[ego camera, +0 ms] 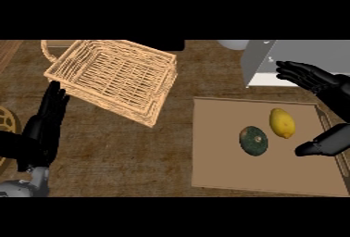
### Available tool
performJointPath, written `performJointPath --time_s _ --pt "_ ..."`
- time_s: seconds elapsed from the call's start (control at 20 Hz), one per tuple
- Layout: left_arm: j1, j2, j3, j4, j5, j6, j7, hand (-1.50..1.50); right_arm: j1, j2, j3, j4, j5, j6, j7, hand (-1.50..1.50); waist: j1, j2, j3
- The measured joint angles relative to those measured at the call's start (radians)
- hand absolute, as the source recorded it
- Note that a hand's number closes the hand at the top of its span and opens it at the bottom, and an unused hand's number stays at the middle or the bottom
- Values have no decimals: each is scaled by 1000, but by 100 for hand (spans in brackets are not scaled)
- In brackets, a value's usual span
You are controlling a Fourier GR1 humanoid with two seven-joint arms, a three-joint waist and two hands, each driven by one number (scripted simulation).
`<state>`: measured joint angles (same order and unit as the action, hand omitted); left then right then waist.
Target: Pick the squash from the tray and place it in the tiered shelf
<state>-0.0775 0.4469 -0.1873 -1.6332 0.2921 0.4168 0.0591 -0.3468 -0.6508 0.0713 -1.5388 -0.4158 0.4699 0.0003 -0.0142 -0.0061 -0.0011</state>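
The right hand point(327, 82) shows at the view's right edge, spread wide open and holding nothing: its fingers point(298, 72) reach toward 10 o'clock in front of the shelf, while its thumb point(320, 145) hangs lower, over the right side of the tray point(226, 178). At 9 o'clock from that thumb, apart from it, lies the squash point(253, 140): a small, round, dark green fruit with a mottled skin and a pale stem spot in the middle of its top face. It sits on the tray, a little left of the tray's middle. Just beside it, at 1 o'clock, lies a yellow lemon point(282, 123), close to the squash, though I cannot tell whether they touch. The tray is a flat brown board on the brown counter point(137, 157). The shelf point(261, 58), grey-sided with a white level, stands at 12 o'clock from the lemon. A tilted wicker basket point(113, 78) sits at 10 o'clock from the tray. The left hand point(46, 121) rests open at the left edge, fingers up.
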Motion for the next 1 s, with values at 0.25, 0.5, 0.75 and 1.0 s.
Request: performJointPath --time_s 0.25,0.5,0.75,1.0 --pt "0 -2 4 -3 -3 -1 6 0 -29 -139 53 -156 127 48 108 -150 -1 -3 -1" --pt "4 -12 -7 -15 -17 5 16 0 -72 -210 146 -318 309 30 270 -150 6 -3 -2" --pt "-1 -16 8 -11 -22 -13 9 0 -63 -176 251 -444 440 3 479 -150 11 1 -1" --pt "-13 -27 15 -17 -38 -21 30 0 -67 -105 360 -465 614 -6 596 -150 17 4 0"
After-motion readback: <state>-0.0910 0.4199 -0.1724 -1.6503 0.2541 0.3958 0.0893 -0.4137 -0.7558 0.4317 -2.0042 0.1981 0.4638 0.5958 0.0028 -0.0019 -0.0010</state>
